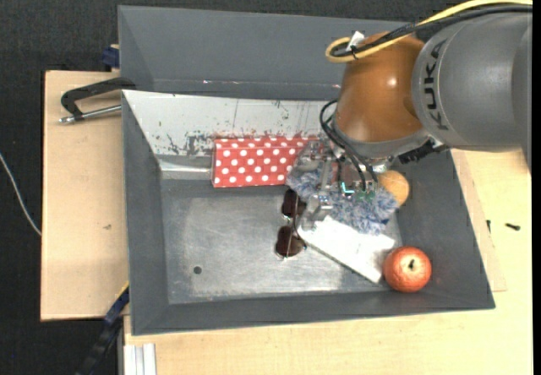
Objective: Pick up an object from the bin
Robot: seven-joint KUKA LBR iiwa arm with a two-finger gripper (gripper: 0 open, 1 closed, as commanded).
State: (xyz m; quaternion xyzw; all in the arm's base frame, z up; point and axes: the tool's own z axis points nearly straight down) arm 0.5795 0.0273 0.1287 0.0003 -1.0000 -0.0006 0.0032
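My gripper (pixel 325 183) hangs under the orange cover over the right middle of the bin, low above a blue-grey fluffy thing (pixel 363 209). Just below it lies a white flat block (pixel 351 248), tilted, with dark brown sunglasses (pixel 290 234) at its left end. A red box with white dots (pixel 258 161) lies against the back wall, left of the gripper. Nothing shows clearly between the fingers.
A red apple (pixel 408 269) sits in the front right corner. A yellow-orange round thing (pixel 394 188) peeks out beside the arm at the right. The left half of the bin floor is bare metal.
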